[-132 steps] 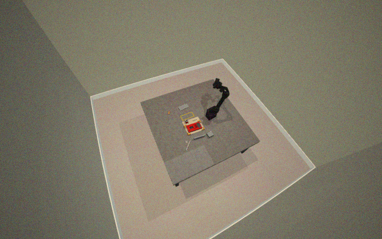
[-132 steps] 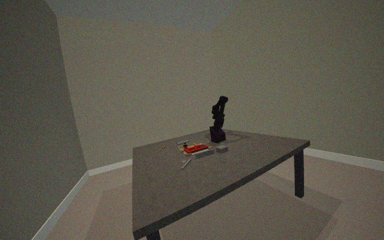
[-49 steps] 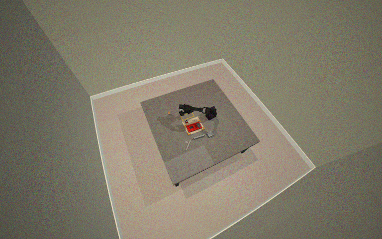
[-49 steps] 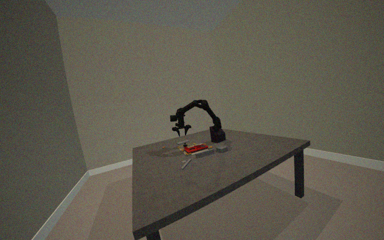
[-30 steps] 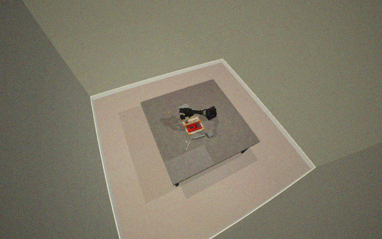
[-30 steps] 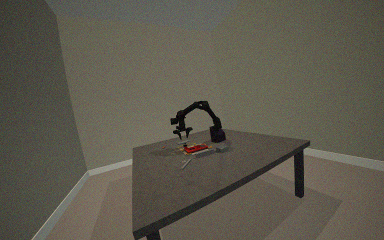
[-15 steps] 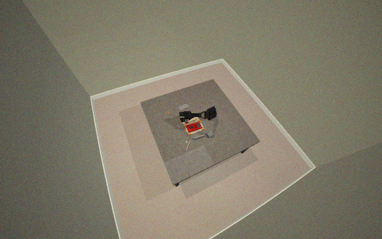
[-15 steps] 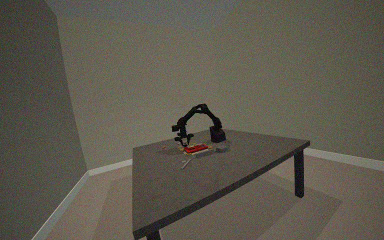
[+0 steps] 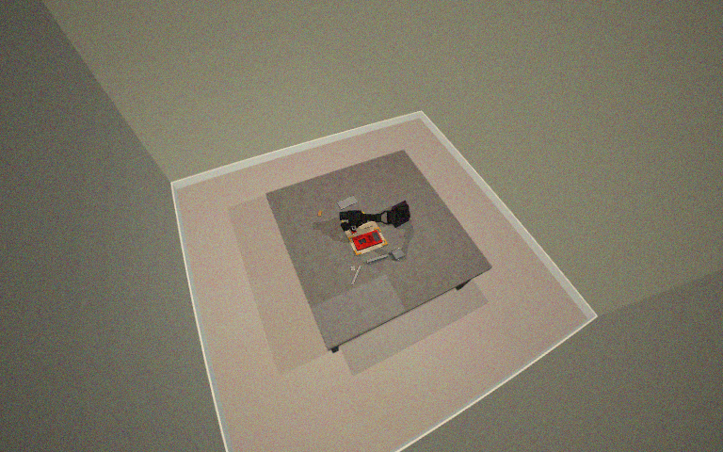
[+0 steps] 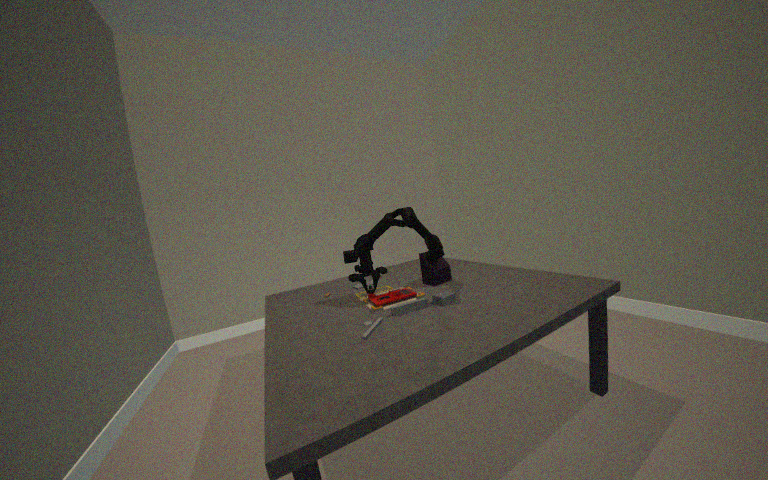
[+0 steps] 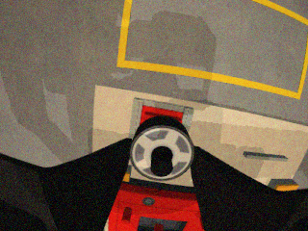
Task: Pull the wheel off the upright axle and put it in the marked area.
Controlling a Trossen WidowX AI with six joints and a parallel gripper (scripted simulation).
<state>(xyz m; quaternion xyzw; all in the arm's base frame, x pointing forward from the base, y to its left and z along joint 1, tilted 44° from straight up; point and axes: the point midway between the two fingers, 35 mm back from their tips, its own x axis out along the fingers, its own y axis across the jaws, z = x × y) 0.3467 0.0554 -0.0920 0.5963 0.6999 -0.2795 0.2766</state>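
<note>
The wheel (image 11: 182, 157) has a black tyre and a pale spoked rim with a dark hub. My gripper (image 11: 161, 148) (image 9: 352, 229) (image 10: 370, 290) points down and is shut on it, one finger at each side. The axle is not clear inside the dark hub, so I cannot tell how far up it the wheel sits. The wheel is over the cream board (image 11: 110, 111), in front of a small grey-framed red part. The marked area is a yellow outline (image 11: 123, 38) on the table, just beyond the board's far edge, with the arm's shadow across it.
A red block (image 11: 180, 209) (image 9: 367, 239) (image 10: 393, 295) lies beside the wheel. A grey plate (image 9: 346, 202) lies past the arm. A grey bar (image 9: 377, 259) (image 10: 408, 306), a grey box (image 9: 398, 254) (image 10: 443, 297) and a thin pale stick (image 9: 356, 274) (image 10: 372, 327) lie on the other side.
</note>
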